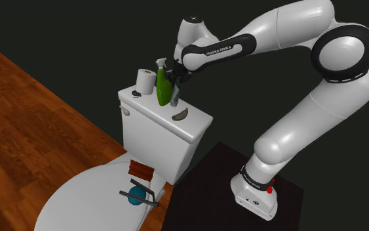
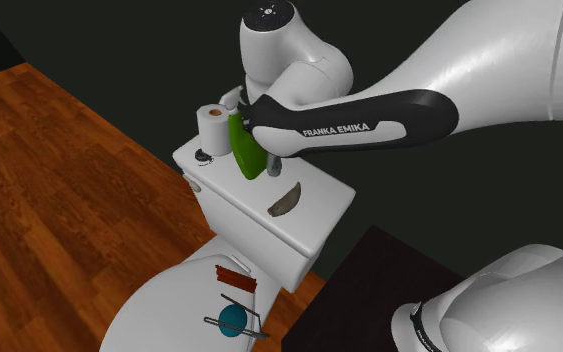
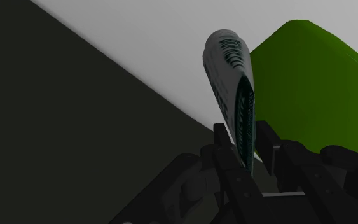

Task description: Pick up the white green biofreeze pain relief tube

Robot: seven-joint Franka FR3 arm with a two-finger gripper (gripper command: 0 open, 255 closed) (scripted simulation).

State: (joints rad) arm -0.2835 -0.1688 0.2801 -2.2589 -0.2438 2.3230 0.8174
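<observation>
Tube [image 3: 228, 83]: white, green print, flat crimped end toward the wrist camera. It is gripped between the two black fingers [image 3: 225, 156] of the gripper [image 3: 247, 156], one finger on each flat face. The body points away from the hand toward the white tank lid [image 1: 199, 123] of the toilet. Contact between tube tip and lid: cannot tell.

Green bottle [image 3: 304, 83]: just beside the tube, upright on the lid, pale cap on top (shoulder view). Whether it touches the tube is unclear.

Toilet roll [image 1: 145, 81]: upright on the bottle's far side from the arm.

Brown half-moon object [image 1: 179, 116]: flat on the lid, near the stand-side end, apart from the bottle.

Closed toilet seat cover [image 1: 84, 197]: carries a brown block [image 1: 140, 172] and a teal ball [image 1: 135, 194] with thin metal bars across it.

Wooden floor [image 1: 32, 118] at the shoulder view's left; dark stand [image 1: 215, 190] at lower right
</observation>
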